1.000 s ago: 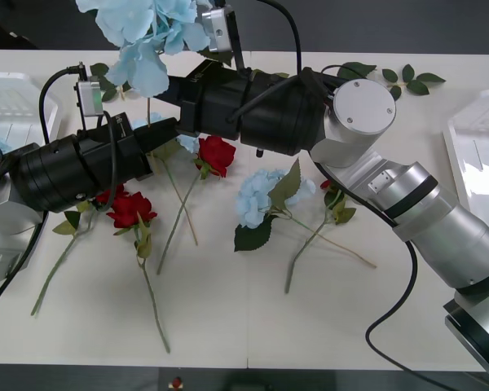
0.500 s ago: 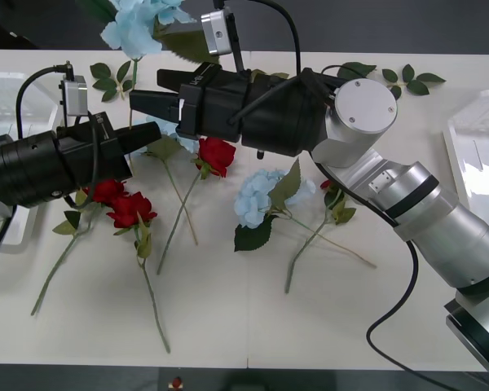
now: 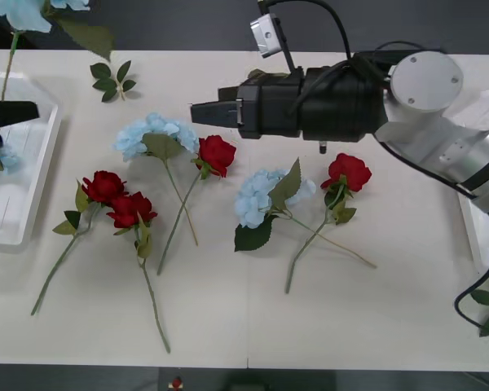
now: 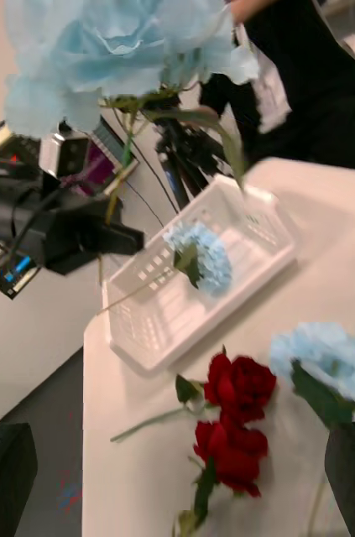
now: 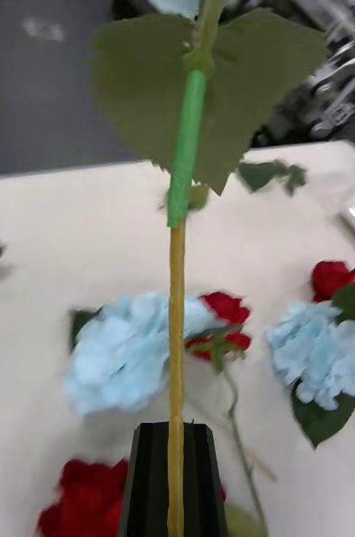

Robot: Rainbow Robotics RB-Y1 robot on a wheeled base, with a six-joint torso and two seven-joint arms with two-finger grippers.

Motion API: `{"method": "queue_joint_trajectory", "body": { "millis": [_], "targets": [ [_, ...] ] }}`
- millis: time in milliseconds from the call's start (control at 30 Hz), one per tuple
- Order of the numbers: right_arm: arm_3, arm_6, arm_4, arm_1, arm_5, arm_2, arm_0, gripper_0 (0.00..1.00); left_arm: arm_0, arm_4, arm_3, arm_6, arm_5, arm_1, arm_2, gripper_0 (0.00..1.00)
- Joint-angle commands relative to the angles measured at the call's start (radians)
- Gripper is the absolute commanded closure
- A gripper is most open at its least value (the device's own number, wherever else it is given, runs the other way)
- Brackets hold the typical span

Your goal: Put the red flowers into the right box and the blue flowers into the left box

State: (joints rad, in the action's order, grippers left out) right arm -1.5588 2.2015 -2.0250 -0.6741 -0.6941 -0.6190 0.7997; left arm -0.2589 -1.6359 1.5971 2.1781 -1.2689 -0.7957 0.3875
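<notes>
The left box sits at the table's left edge. The left gripper, above it, pinches a blue flower by its thin stem; the top-heavy bloom could pivot and fall outside. The right gripper hovers mid-table, fingers spread, empty.

the pale cream counter carries four deep-red roses, two pale-blue flower clusters mid-counter, a white plastic tray at left, another at right.
</notes>
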Motion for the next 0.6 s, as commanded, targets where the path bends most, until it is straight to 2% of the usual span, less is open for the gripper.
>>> {"method": "queue_joint_trajectory", "body": {
  "millis": [33, 67, 267, 433, 600],
  "targets": [
    [-0.075, -0.190, 0.065, -0.101, -0.045, 0.027, 0.042, 0.00, -0.014, 0.120, 0.030, -0.147, -0.081, -0.034, 0.082, 1.00],
    [-0.101, -0.324, 0.124, -0.159, -0.093, 0.027, 0.052, 0.00, -0.014, 0.220, 0.030, -0.205, -0.119, -0.043, 0.117, 1.00],
    [-0.196, -0.646, 0.296, -0.323, -0.249, 0.027, 0.053, 0.00, -0.014, 0.604, 0.073, -0.310, -0.127, -0.054, 0.163, 1.00],
    [-0.239, -0.891, 0.400, -0.415, -0.403, 0.027, 0.055, 0.00, -0.014, 0.861, 0.069, -0.371, -0.027, -0.054, 0.140, 1.00],
    [-0.236, -1.129, 0.471, -0.436, -0.513, 0.022, 0.053, 0.00, -0.014, 0.978, -0.003, -0.391, 0.105, -0.054, 0.105, 1.00]
  ]
}}
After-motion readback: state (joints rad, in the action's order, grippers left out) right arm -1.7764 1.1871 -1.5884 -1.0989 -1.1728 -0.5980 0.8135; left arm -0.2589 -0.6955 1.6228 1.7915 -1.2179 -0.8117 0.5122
